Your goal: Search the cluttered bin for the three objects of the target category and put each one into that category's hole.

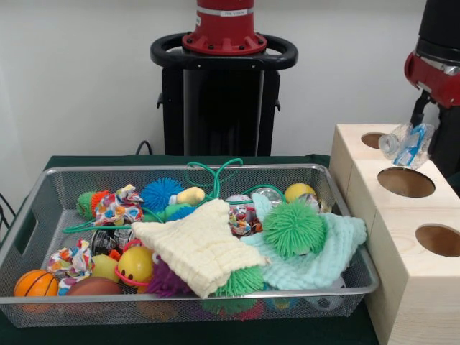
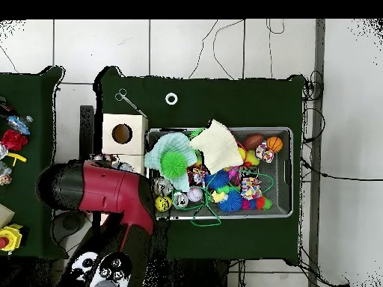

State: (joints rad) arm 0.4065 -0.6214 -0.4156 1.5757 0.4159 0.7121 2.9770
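A crumpled clear plastic bottle (image 1: 407,144) with blue on it hangs in the air at the right, between the far hole (image 1: 374,140) and the middle hole (image 1: 406,182) of the wooden box (image 1: 410,287). My gripper (image 1: 415,133) is shut on it, coming down from the red and black arm (image 1: 435,68). The wire bin (image 1: 180,169) holds a cream knitted cloth (image 1: 201,244), a mint cloth (image 1: 320,255), a green spiky ball (image 1: 293,228) and several small toys. In the overhead view the arm (image 2: 112,194) hides the gripper and part of the box (image 2: 135,119).
A third hole (image 1: 440,239) lies nearest the camera. The bin also holds a blue spiky ball (image 1: 161,192), an orange ball (image 1: 36,282) and a green cord (image 1: 215,172). Overhead, a white ring (image 2: 171,99) and a metal tool (image 2: 129,99) lie beyond the bin (image 2: 288,172).
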